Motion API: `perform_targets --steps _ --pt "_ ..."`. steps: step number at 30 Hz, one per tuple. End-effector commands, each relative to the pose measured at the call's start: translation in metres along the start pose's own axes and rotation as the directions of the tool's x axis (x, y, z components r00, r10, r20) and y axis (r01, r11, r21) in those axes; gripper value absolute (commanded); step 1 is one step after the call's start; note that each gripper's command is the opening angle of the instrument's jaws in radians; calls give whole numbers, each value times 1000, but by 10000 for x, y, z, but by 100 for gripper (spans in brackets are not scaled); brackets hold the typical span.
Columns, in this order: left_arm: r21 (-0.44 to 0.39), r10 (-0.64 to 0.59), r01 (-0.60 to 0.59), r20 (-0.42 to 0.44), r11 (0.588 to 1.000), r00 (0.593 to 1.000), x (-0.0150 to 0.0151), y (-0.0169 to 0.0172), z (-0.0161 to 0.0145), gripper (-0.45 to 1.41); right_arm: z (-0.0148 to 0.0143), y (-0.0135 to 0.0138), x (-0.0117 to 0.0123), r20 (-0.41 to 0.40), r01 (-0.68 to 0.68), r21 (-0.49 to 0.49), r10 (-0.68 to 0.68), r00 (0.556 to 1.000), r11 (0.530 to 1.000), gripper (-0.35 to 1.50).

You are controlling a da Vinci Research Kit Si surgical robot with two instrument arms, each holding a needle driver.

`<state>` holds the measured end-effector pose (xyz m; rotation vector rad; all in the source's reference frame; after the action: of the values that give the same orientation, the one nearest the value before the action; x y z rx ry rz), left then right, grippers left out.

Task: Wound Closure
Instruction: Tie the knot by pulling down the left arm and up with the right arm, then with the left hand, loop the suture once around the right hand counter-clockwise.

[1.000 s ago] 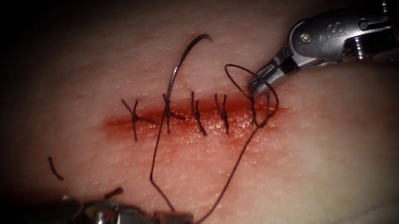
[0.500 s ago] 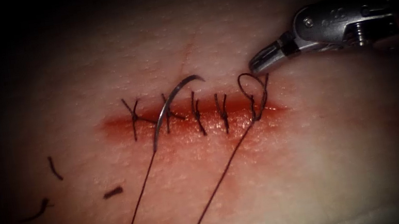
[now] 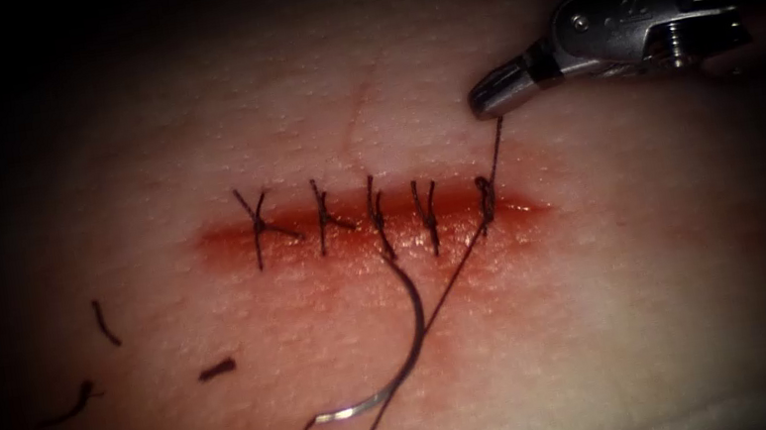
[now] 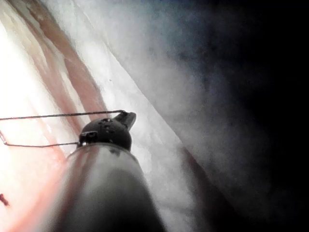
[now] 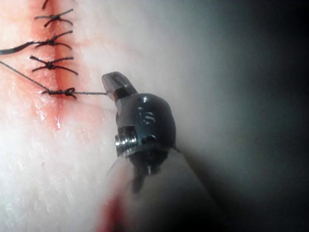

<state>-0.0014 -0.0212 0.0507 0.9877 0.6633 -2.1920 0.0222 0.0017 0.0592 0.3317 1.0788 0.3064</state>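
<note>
Pork tissue [image 3: 617,312] carries five stitches along the cut [image 3: 375,226]. Since half a second ago the loop at the rightmost stitch [image 3: 485,199] has tightened, and the needle [image 3: 404,362] has slid below the cut, lying free. Right tool [image 3: 492,98] jaws grip the thread [image 3: 493,144]; left tool [image 4: 126,118] jaws grip thread too. Three cut ends [image 3: 105,322] lie left.
</note>
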Motion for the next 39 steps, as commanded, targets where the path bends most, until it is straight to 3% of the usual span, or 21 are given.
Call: perform_targets --steps 1,13,24,28,30,31,32,34,39 --pt "-12 2 -2 -1 1000 1000 -1 0 11 -45 8 5 -1 0 1 -3 -1 1000 1000 -35" --pt "-207 70 -74 -29 975 997 10 27 43 -45 15 12 -10 38 41 -77 -38 999 996 -35" --pt "-242 129 -141 -63 960 990 16 30 51 -45 4 18 -19 117 88 -121 -73 990 989 -35" --pt "-217 133 -147 -79 965 988 19 20 48 -45 1 12 -23 76 76 -89 -70 995 993 -35" --pt "-118 143 -154 -98 981 985 24 -1 34 -45 0 3 -21 5 51 -129 -51 999 990 22" --pt "-43 140 -145 -100 989 985 26 -17 19 -45 -3 -2 -18 -28 32 -148 -36 999 989 67" --pt "-4 142 -143 -98 990 985 27 -26 11 -45 -5 -6 -15 -45 20 -153 -28 999 988 89" --pt "116 124 -114 -83 987 989 29 -56 -19 -45 -12 -16 -8 -70 9 -166 -20 997 986 106" --pt "306 125 -95 -80 947 989 34 -108 -69 -45 -32 -31 9 -134 -23 -187 -3 991 982 118"
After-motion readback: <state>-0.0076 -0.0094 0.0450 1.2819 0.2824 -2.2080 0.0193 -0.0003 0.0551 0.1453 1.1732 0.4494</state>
